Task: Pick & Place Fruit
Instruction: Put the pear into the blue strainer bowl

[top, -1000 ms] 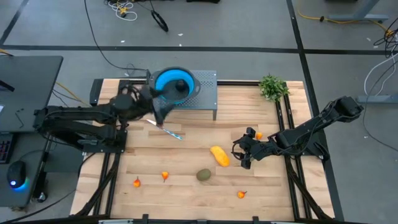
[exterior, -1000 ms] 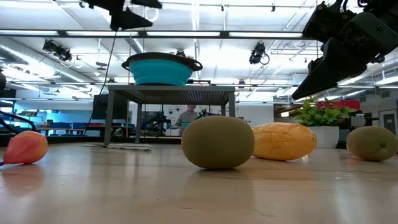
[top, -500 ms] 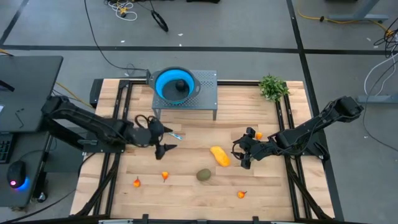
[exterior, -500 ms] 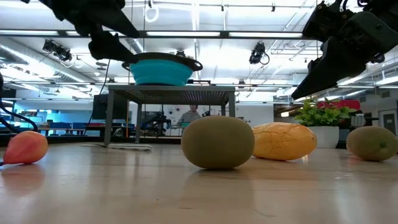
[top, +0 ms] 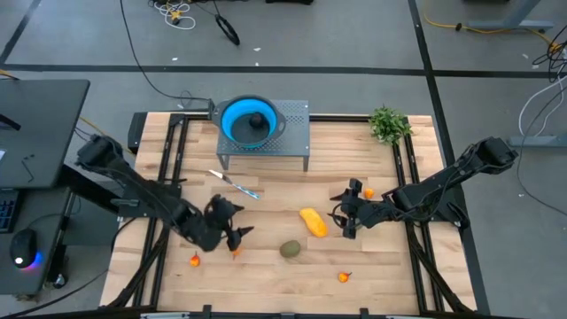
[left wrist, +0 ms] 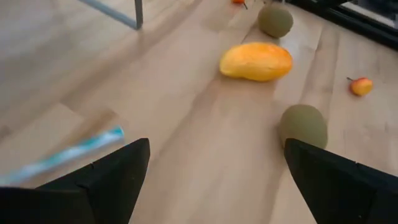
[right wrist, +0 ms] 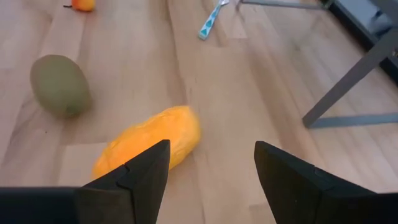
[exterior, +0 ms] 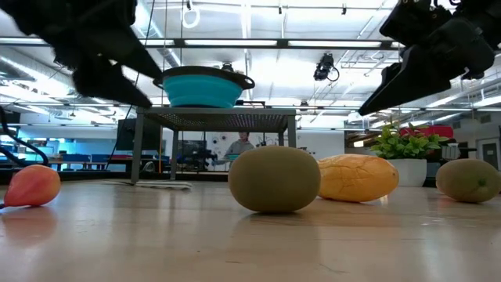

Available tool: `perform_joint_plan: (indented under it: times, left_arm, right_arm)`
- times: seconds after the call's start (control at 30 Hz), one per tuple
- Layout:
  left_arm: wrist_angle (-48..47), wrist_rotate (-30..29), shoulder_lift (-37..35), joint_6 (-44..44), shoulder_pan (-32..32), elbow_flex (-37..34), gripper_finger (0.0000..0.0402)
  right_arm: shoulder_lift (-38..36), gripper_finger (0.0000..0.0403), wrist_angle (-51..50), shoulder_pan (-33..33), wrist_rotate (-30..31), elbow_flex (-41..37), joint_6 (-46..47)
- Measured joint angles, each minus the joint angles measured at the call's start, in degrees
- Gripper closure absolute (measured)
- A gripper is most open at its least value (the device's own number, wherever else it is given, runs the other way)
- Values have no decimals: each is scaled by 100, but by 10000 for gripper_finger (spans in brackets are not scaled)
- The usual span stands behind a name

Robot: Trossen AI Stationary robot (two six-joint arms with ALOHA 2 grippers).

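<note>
A yellow oblong fruit (top: 312, 221) lies on the wooden table, with an olive-brown oval (top: 291, 250) nearer the front edge. A second olive oval (exterior: 468, 178) shows at the right of the low view. Small orange pieces (top: 235, 250) (top: 195, 260) (top: 344, 276) are scattered along the front. A dark ball (top: 255, 121) sits in the blue bowl (top: 237, 113) on the grey stand. My left gripper (top: 237, 221) hangs open above the table, left of the olive oval (left wrist: 303, 124). My right gripper (top: 340, 215) stands open just right of the yellow fruit (right wrist: 149, 146), holding nothing.
A blue-handled knife (top: 235, 183) lies in front of the grey stand (top: 297, 133). A green leafy plant (top: 388, 122) stands at the far right corner. One more orange piece (top: 368, 192) lies beside the right arm.
My left gripper has swung away from above the blue bowl toward the table's near edge and downward, turning as it went, and now hangs low over the front left of the table, still open. The fruits on the table have not moved.
</note>
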Motion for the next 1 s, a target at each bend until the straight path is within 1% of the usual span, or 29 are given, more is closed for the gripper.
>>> perform_joint_plan:
  times: [0.2, 0.3, 0.43, 0.53, 0.67, 0.8, 1.0]
  left_arm:
    - [252, -549, 711, -1392, -673, 4, 24]
    - [283, -626, 1073, -2131, -927, 8, 33]
    - [302, -530, 1594, -2941, -1165, 195, 46]
    - [282, -429, 1898, -3102, -1229, 423, 51]
    - [41, -389, 1963, -3074, -1216, 764, 52]
    - [-657, -338, 1964, -3268, -1220, 1107, 52]
    - [-1636, 248, 2005, -3971, -1238, 1198, 52]
  right_arm:
    - [0, 158, 71, 0, -43, 0, -163]
    - [0, 158, 69, 1, -431, 0, -144]
    - [0, 158, 109, 51, -999, -31, 76]
    - [0, 158, 198, 157, -1172, -209, 185]
    - [0, 158, 397, 339, -1202, -534, 458]
    - [0, 158, 556, 574, -1200, -805, 783]
    - [2, 158, 713, 916, -1195, -976, 994]
